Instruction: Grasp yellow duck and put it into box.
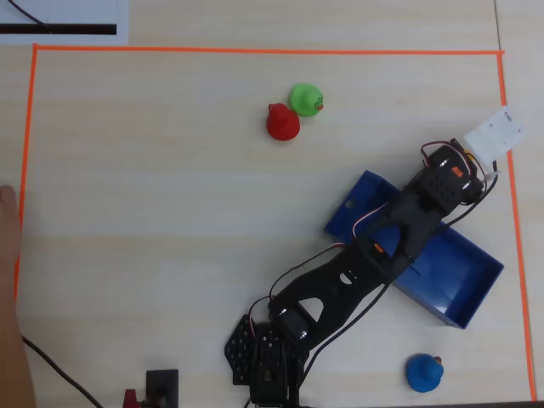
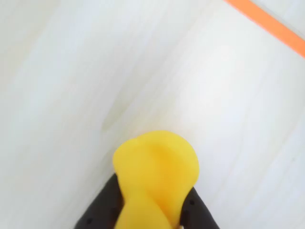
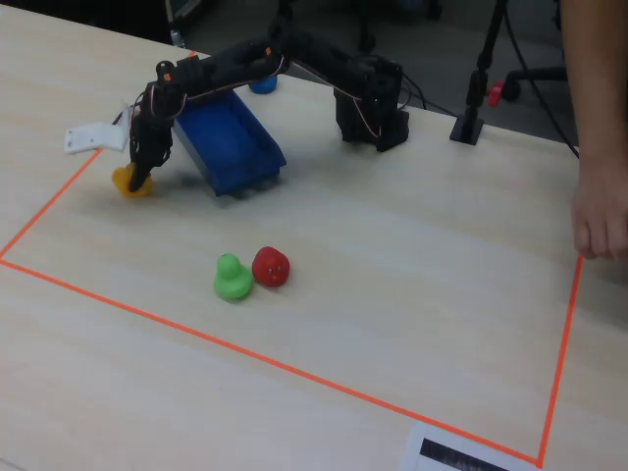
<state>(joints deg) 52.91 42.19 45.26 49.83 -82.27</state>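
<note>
Wrist view: the yellow duck [image 2: 155,179] fills the lower middle, squeezed between the two black fingers [image 2: 102,210] of the claw [image 2: 150,217], over pale wood with a strip of orange tape [image 2: 267,25] in the upper right corner.
Claw: clenched on the yellow duck, one finger on each side of it.
Yellow duck, fixed view: low at the desk [image 3: 392,255], under the claw [image 3: 137,179], just inside the left corner of the taped border and left of the box [image 3: 231,142]; whether it touches the desk cannot be told.
Box: deep blue, open-topped; in the overhead view [image 1: 463,280] the arm [image 1: 374,255] stretches diagonally across it.
Overhead view: the duck itself is hidden under the arm's wrist, near the right tape line.
Red duck [image 1: 282,122] and green duck [image 1: 305,99]: touching each other, well apart from the box.
Blue duck [image 1: 424,372]: on the desk below the box in the overhead view.
Person's hand [image 3: 601,218]: at the right edge of the fixed view.
</note>
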